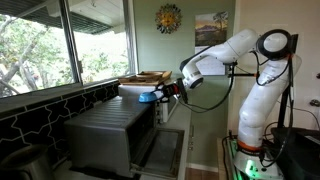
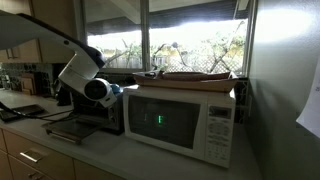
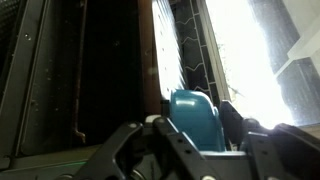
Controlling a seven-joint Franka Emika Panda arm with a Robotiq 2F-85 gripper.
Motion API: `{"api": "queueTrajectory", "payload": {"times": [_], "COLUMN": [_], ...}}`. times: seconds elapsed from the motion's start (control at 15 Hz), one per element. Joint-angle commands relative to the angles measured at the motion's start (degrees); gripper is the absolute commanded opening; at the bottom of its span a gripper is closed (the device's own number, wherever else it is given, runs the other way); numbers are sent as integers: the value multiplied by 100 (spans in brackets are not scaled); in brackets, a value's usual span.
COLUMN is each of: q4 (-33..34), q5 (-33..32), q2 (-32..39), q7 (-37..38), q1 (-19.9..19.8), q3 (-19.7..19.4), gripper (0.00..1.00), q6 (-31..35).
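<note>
1. Wrist view: the gripper [image 3: 196,135] enters from the bottom edge, with dark fingers [image 3: 135,142] on either side of a teal object [image 3: 195,108]. The jaws stand roughly half closed and press on the object's two sides, so it is held.
2. The teal object has a rounded top and looks like smooth plastic. What kind of thing it is cannot be told. Beyond it are dark upright panels, with a bright, washed-out strip to the right.
3. Exterior view: the white arm [image 1: 245,60] reaches leftward from its base. The gripper [image 1: 165,92] hangs above the far upper edge of a grey appliance [image 1: 110,135]. The teal object [image 1: 147,97] shows at the fingertips, close to the appliance's top.
4. A wooden tray [image 1: 146,77] lies flat just beyond the gripper, slightly higher. Whether the two touch cannot be told.
5. Exterior view: the microwave [image 2: 185,122] is white, its door is closed and its door glass shows a green reflection. The wooden tray [image 2: 195,75] rests on its top. The gripper [image 2: 118,89] sits at the microwave's upper corner, on the arm's side.
6. A black appliance [image 2: 90,122] stands on the counter [image 2: 110,160] just beside the microwave, below the gripper.
7. A window [image 1: 60,40] runs behind the counter. On the wall hang a sun ornament [image 1: 168,18] and a picture [image 1: 211,28].
</note>
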Motion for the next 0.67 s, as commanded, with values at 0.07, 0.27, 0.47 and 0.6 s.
{"api": "queueTrajectory", "payload": {"times": [0.07, 0.27, 0.47, 0.6], "q4": [-219, -260, -276, -289], "q5": [-387, -495, -653, -714], "q2": [-243, -314, -338, -350], "q7": [-8, -17, 4, 55], "q1": [17, 6, -24, -60], "q3": [-386, -483, -512, -449], "gripper": [28, 28, 28, 65], "q6": [-680, -1041, -1262, -1073]}}
